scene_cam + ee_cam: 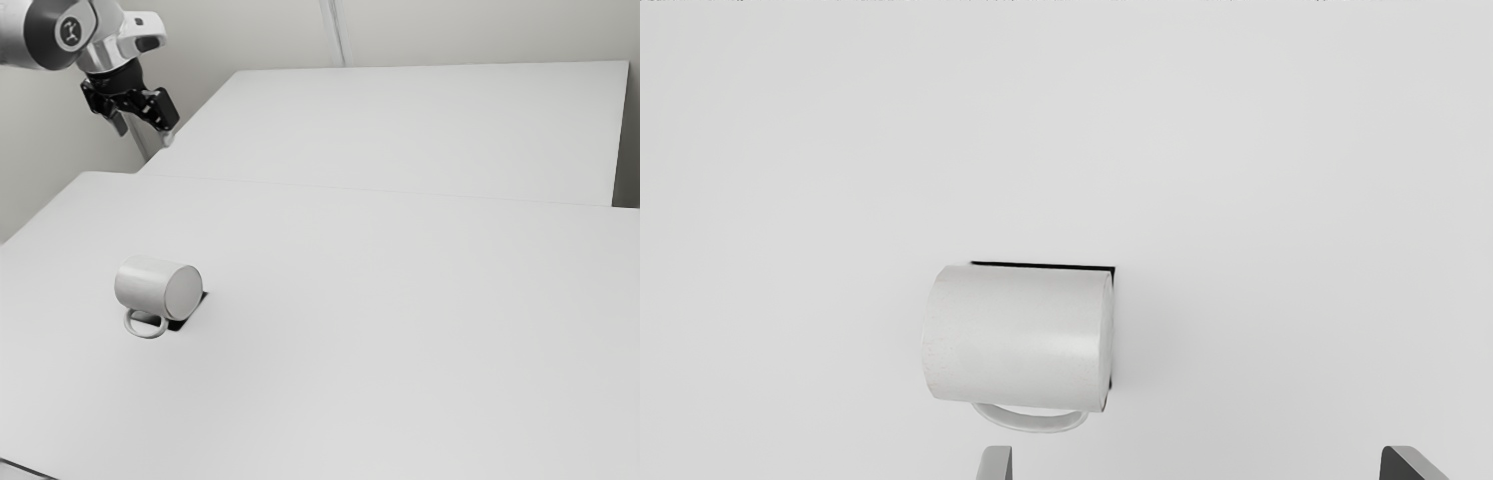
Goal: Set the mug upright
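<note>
White mug [145, 285] on its side on table [400, 330], near-side handle [1033, 424] likely checking roll; end effector [144, 134] well apart, wide open, empty, presumably for clearance.

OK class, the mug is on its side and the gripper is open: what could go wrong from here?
The mug lies on its curved side, so a nudge might roll it instead of tipping it up.

Its handle juts out from the body and could snag a finger.

The gripper isn't lined up over the mug, so a straight drop would probably miss a good grip.
</note>
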Available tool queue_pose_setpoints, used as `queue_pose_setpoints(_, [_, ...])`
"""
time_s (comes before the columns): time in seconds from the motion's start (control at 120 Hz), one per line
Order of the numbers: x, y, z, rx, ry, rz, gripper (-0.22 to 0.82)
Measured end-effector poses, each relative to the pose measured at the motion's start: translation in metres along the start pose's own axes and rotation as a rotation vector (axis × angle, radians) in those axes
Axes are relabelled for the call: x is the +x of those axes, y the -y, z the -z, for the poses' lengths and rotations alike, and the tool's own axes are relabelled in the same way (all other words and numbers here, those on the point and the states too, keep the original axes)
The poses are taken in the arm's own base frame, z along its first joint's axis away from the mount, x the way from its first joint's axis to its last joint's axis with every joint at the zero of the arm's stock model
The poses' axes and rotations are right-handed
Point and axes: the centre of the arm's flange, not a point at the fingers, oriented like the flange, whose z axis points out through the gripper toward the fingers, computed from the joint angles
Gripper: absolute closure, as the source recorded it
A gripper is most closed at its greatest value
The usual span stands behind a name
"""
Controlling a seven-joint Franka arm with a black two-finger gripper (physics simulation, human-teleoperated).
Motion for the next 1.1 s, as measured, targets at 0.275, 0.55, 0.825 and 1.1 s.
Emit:
queue_pose_setpoints(0.275, [0.004,0.0,-0.025,-0.008,0.032,-0.003,0.0])
queue_pose_setpoints(0.55, [-0.007,0.074,-0.085,-0.244,0.145,0.214,0.0])
queue_pose_setpoints(0.825, [-0.037,0.159,-0.163,-0.382,0.288,0.374,0.0])
queue_pose_setpoints(1.1, [-0.057,0.218,-0.241,-0.484,0.36,0.412,0.0])
